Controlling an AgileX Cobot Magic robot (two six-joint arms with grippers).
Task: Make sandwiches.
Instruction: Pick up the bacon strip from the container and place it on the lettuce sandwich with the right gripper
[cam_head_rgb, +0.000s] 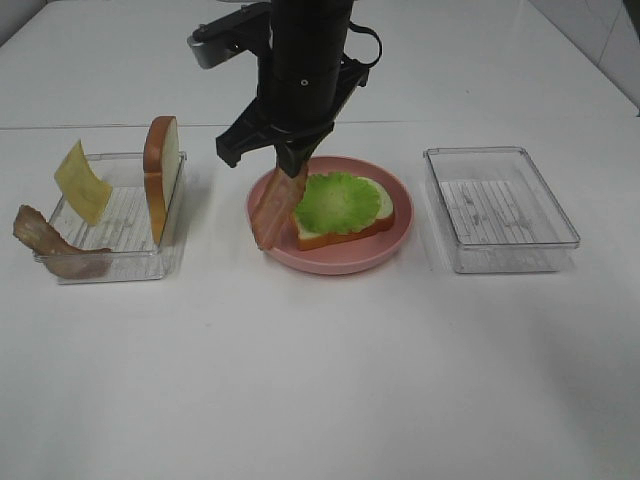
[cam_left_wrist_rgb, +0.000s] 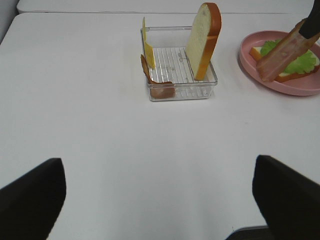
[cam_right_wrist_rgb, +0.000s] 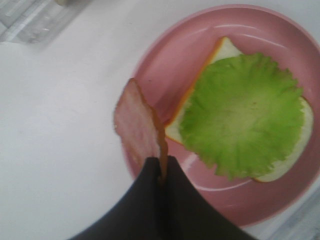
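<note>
A white bread slice (cam_head_rgb: 384, 206) topped with a ruffled green lettuce leaf (cam_head_rgb: 338, 202) lies on the pink plate (cam_head_rgb: 330, 258). My right gripper (cam_head_rgb: 293, 165) reaches in from the far side and is shut on the upper end of a brown bacon strip (cam_head_rgb: 272, 212). The strip hangs tilted over the plate's left rim, beside the lettuce (cam_right_wrist_rgb: 240, 112). In the right wrist view the strip (cam_right_wrist_rgb: 137, 125) is pinched between the dark fingertips (cam_right_wrist_rgb: 150, 180). My left gripper (cam_left_wrist_rgb: 160, 200) stands open and empty over bare table, well short of the left tray (cam_left_wrist_rgb: 182, 92).
The clear left tray (cam_head_rgb: 120, 262) holds an upright bread slice (cam_head_rgb: 162, 175), a yellow cheese square (cam_head_rgb: 82, 182) leaning on its far corner and a second bacon strip (cam_head_rgb: 45, 240) draped over its front left rim. An empty clear tray (cam_head_rgb: 500, 210) stands right of the plate.
</note>
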